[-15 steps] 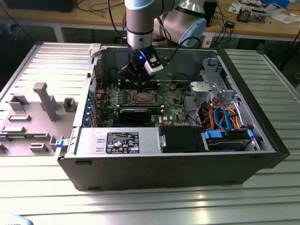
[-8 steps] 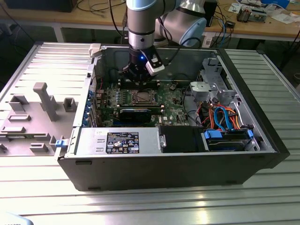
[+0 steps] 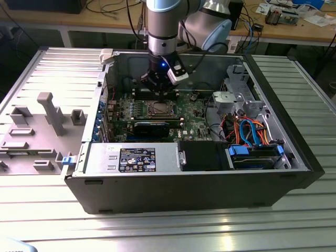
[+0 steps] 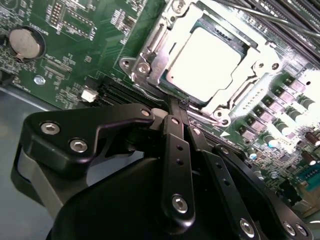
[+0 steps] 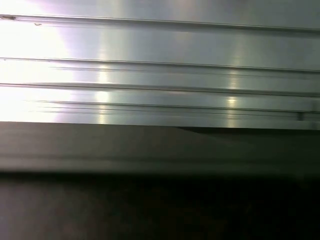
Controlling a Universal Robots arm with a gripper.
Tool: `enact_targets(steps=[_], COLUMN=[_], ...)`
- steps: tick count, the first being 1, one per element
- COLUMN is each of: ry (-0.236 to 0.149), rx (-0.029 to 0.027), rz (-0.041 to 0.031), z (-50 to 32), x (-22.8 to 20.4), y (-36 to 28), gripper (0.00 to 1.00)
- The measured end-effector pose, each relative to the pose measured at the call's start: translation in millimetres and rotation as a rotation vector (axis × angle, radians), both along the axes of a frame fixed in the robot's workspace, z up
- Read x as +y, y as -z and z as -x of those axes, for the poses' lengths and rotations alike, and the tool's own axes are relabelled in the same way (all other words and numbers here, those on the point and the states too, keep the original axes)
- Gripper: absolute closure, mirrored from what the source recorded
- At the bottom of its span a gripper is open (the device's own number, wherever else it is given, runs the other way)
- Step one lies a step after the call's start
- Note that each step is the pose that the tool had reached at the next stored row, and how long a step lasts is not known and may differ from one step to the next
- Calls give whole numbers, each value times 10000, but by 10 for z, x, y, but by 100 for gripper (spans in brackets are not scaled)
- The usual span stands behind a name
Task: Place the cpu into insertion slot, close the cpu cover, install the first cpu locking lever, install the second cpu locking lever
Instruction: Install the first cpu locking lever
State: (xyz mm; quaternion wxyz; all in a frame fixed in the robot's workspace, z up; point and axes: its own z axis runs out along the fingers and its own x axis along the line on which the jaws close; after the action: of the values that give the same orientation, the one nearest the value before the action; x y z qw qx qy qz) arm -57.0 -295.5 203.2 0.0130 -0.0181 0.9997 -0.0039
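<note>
The cpu (image 4: 210, 62), silvery on top, lies in the insertion slot (image 4: 131, 64) on the green board. The cpu cover (image 4: 159, 52), a silver frame, lies flat over it with the chip showing through its window. My gripper (image 4: 172, 106) is shut, its black fingers (image 4: 176, 150) pressed together with the tips at the socket's near edge. I cannot tell whether they touch a locking lever. In the exterior view my gripper (image 3: 159, 93) hangs just above the socket with the cpu (image 3: 159, 109), inside the open computer case.
A long black card (image 3: 152, 126) lies just in front of the socket. The power supply box (image 3: 134, 157) and a drive bay with blue and orange cables (image 3: 252, 131) line the case's front. A grey fixture tray (image 3: 42, 121) sits at the exterior view's left. A coin battery (image 4: 24, 42) is on the board.
</note>
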Motion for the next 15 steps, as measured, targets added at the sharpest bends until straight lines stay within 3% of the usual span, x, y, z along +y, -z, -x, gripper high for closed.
enact_targets(steps=[12,15], ry=[-4,-5], rx=[15,21], rz=[-3,-87], z=[-133,-141], x=[0,1], y=[1,6], gripper=[89,89])
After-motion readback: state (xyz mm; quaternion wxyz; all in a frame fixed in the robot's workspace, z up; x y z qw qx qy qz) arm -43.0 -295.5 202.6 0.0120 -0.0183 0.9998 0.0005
